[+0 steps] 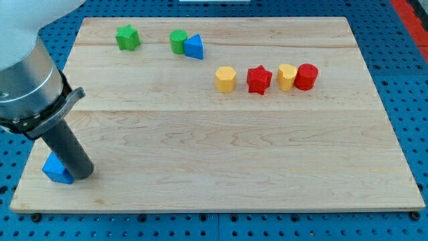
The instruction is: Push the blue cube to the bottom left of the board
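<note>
The blue cube (55, 169) sits at the board's bottom left corner, close to the left edge. My tip (83, 175) rests on the board right beside the cube, on its right side, and seems to touch it. The dark rod rises from there up and to the left and hides part of the cube's right face.
The wooden board (221, 154) lies on a blue pegboard. Near the top left are a green star (127, 37), a green cylinder (178, 41) and a blue triangular block (194, 47). To the right are a yellow hexagon (226, 79), red star (259, 79), yellow block (286, 77) and red cylinder (307, 76).
</note>
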Action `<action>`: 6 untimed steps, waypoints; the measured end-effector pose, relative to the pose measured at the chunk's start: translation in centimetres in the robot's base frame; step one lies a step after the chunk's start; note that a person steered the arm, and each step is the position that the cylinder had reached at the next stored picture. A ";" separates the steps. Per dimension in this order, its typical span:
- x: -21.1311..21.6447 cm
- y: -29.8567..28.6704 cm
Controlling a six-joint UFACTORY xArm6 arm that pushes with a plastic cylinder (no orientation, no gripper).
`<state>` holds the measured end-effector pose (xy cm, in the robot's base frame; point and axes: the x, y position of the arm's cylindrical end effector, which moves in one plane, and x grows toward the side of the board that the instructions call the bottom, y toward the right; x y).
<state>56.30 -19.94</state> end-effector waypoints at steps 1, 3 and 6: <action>-1.1 0.1; -4.7 0.1; -3.2 -3.4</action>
